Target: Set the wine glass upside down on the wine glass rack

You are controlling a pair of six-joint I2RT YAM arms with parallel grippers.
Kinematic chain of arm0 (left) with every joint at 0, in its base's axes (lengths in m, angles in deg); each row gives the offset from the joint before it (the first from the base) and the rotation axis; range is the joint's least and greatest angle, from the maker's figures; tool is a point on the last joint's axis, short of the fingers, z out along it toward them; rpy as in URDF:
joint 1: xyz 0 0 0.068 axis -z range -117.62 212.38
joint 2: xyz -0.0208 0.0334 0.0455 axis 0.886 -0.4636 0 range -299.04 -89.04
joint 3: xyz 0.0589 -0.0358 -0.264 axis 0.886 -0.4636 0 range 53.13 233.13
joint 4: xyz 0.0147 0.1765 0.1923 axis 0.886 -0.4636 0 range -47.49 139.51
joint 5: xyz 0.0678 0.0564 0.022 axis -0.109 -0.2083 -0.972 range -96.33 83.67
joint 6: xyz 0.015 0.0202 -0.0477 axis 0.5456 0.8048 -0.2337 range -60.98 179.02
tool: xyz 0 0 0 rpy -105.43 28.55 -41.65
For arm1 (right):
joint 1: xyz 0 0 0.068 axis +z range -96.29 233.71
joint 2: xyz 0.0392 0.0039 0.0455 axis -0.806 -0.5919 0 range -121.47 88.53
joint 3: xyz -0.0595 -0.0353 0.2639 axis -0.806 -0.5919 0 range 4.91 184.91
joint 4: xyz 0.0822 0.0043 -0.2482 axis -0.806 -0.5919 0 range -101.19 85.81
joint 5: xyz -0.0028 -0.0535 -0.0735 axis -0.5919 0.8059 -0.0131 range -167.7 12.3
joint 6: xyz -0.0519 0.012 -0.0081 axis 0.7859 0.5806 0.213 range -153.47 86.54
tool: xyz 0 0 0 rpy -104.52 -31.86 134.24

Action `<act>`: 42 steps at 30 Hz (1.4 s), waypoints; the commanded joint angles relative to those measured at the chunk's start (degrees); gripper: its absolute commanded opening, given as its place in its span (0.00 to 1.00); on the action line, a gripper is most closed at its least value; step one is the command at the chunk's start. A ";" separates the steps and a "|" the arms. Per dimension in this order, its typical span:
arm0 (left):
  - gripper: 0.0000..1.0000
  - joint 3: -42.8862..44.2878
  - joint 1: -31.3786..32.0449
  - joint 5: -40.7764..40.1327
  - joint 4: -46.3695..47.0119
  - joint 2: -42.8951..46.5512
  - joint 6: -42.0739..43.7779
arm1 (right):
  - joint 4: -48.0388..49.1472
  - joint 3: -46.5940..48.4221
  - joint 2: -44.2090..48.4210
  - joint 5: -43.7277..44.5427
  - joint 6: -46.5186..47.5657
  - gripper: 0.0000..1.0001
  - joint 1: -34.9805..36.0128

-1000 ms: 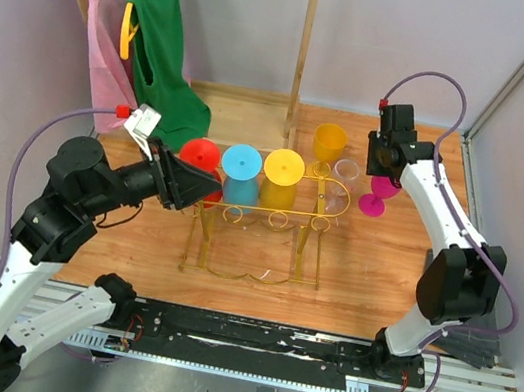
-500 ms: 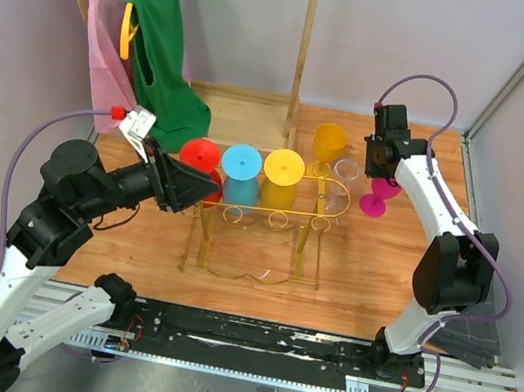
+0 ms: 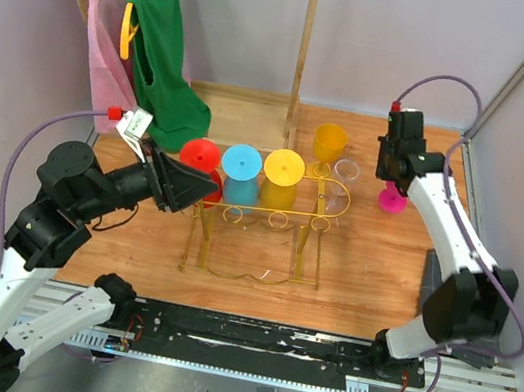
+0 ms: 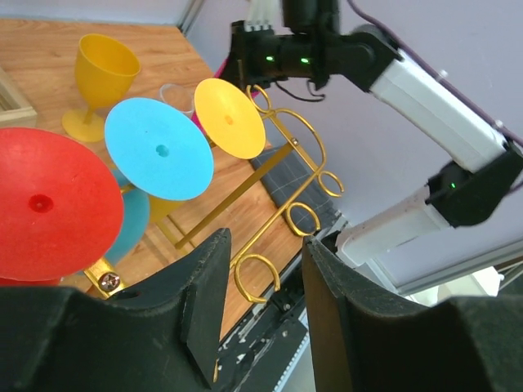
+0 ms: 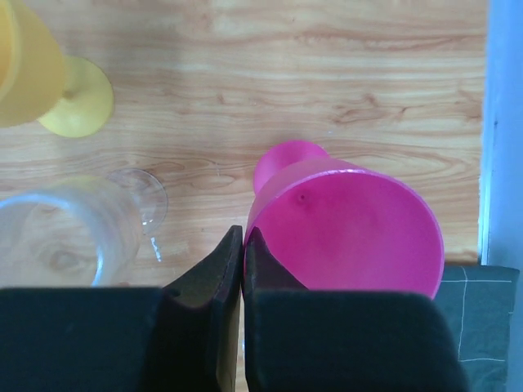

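The pink wine glass [image 3: 392,201] is held tilted at the right of the table, and its bowl [image 5: 359,229] fills the right wrist view. My right gripper [image 3: 393,177] [image 5: 243,238] is shut on the glass's rim, one finger inside the bowl and one outside. The gold wine glass rack [image 3: 268,219] [image 4: 294,155] stands mid-table. A red [image 3: 200,155], a blue [image 3: 242,162] and a yellow glass [image 3: 285,166] hang upside down on it. My left gripper [image 3: 205,186] [image 4: 265,238] is open and empty at the rack's left end, beside the red glass [image 4: 49,212].
An upright yellow glass [image 3: 329,142] [image 5: 33,73] and a clear glass [image 3: 346,170] [image 5: 65,220] stand between the rack and the pink glass. Clothes on hangers [image 3: 156,45] and a wooden post [image 3: 304,51] are at the back. A dark cloth [image 5: 482,318] lies by the right wall.
My right gripper has closed on the pink glass's rim and shifted to the right with it. The left gripper has barely moved.
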 commanded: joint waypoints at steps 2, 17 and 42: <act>0.45 -0.67 0.43 0.29 4.08 -0.55 -1.96 | 7.48 -4.96 16.63 3.99 -2.84 0.01 1.63; 0.44 -1.82 0.43 4.28 13.87 -4.32 -5.79 | 37.74 -21.86 54.20 -18.01 -7.89 0.01 4.97; 0.43 -16.12 -12.45 26.44 87.74 -15.93 -51.27 | 117.92 -23.36 31.45 -61.51 -70.92 0.02 4.97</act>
